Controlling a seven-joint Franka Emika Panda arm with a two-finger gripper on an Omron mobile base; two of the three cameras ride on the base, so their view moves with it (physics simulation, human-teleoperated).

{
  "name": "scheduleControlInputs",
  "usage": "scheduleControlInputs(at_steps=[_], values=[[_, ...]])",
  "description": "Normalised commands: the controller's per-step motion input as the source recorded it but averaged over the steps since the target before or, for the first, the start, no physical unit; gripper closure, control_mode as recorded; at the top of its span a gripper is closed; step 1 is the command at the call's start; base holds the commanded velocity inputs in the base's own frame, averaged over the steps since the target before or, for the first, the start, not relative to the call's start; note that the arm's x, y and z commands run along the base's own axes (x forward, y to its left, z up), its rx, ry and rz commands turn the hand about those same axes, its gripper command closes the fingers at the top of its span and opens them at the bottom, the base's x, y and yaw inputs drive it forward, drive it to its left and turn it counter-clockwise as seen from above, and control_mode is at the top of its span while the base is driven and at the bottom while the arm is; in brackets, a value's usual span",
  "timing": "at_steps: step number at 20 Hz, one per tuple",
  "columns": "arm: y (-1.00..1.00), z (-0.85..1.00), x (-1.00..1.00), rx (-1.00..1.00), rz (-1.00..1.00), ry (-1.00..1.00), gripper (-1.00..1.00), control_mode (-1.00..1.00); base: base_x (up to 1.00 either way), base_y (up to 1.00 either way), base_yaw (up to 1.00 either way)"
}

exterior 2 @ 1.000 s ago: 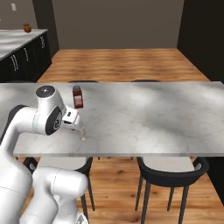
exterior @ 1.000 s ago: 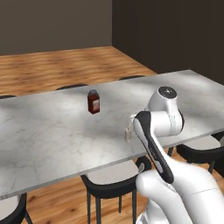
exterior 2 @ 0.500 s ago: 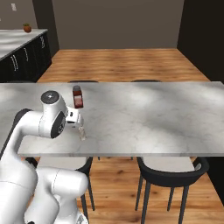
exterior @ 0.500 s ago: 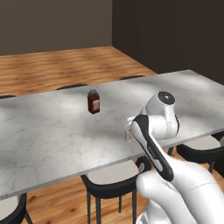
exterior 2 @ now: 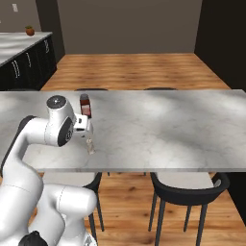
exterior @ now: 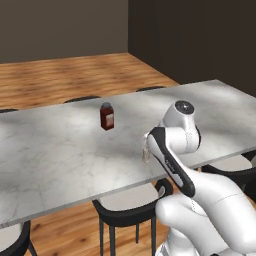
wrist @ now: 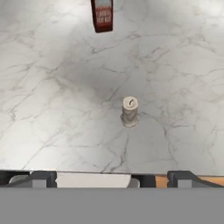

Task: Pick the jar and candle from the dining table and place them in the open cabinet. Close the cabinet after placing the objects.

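Marble dining table [wrist: 52, 109], candle [wrist: 130, 110] upright, red-brown bottle [wrist: 102, 15] cropped

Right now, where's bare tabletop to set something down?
Wide bare marble right of the candle and bottle, running to the table end. Bare strip between bottle and candle too. Crowded only at the near edge, where the arm hangs over the candle.

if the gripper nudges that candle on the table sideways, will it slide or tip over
The candle looks tall and slim over a small round base, so a nudge near its top would probably tip it. It appears light, and the marble dining table looks smooth, so a low push likely slides it.
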Motion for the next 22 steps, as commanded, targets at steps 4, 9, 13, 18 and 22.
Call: scheduleControlInputs(at_steps=[4,9,13,18,22], values=[[-0.01,0.00,0.00,-0.09,0.00,0.10,-1.00,-1.00,0.00,0.00,0.00],[-0.09,0.00,0.08,-0.01,0.00,0.05,-1.00,-1.00,0.00,0.00,0.00],[-0.15,-0.06,0.27,0.00,0.00,0.05,-1.00,-1.00,0.00,0.00,0.00],[-0.07,-0.16,0.20,0.00,0.00,0.05,-1.00,-1.00,0.00,0.00,0.00],[0.00,-0.17,0.03,0.00,0.00,0.03,-1.00,-1.00,0.00,0.00,0.00]])
